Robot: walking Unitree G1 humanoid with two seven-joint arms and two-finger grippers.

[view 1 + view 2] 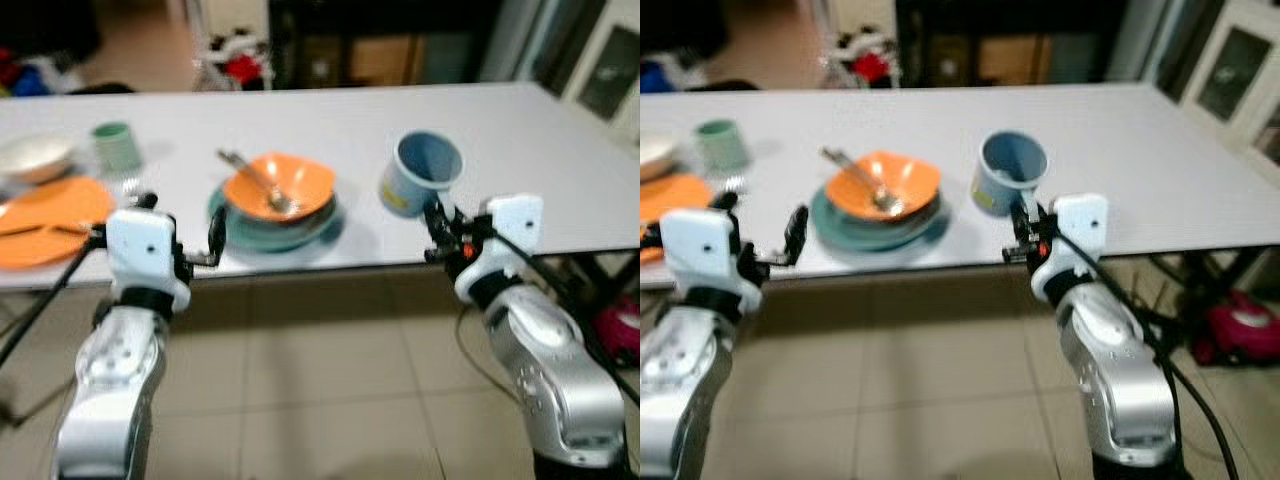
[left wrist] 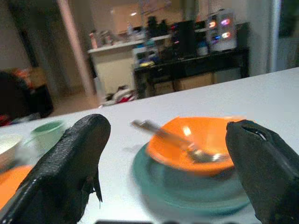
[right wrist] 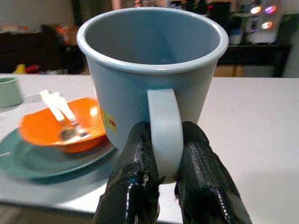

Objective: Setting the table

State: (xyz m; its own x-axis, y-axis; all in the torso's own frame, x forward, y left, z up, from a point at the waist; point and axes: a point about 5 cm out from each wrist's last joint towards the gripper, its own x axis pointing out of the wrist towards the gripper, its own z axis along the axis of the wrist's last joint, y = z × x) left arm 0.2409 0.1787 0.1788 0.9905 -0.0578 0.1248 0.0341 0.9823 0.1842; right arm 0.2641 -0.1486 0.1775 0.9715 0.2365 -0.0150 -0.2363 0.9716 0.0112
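A long white worktop (image 1: 330,130) runs across the scene, its near edge facing the robot. At the left end sits a pale bowl (image 1: 35,157), and just in front of it, by the near edge, lies a flat orange plate (image 1: 50,218) with something thin resting on it, too blurred to name. A green cup (image 1: 117,146) stands just to the right of the pale bowl, further back from the near edge.

The left gripper (image 1: 180,232) hangs at the near edge, just right of the orange plate, with its two black fingers (image 2: 70,172) spread wide apart and holding nothing. In the left wrist view the fingers frame the stack ahead of them: a teal plate (image 1: 275,228) near the middle of the near edge, with an orange bowl (image 1: 280,185) resting on it. A metal spoon (image 1: 255,180) lies in the orange bowl, its handle sticking out over the rim toward the far left.

To the right of the stack a blue mug (image 1: 420,172) is held upright above the worktop, near the near edge, well apart from the teal plate. A yellow label shows on its side. The right gripper (image 1: 437,222) is at the near edge, just in front of the mug, and its fingers (image 3: 138,182) are pinched on the mug's handle, one on each side. The right part of the worktop stretches on to the far right corner.
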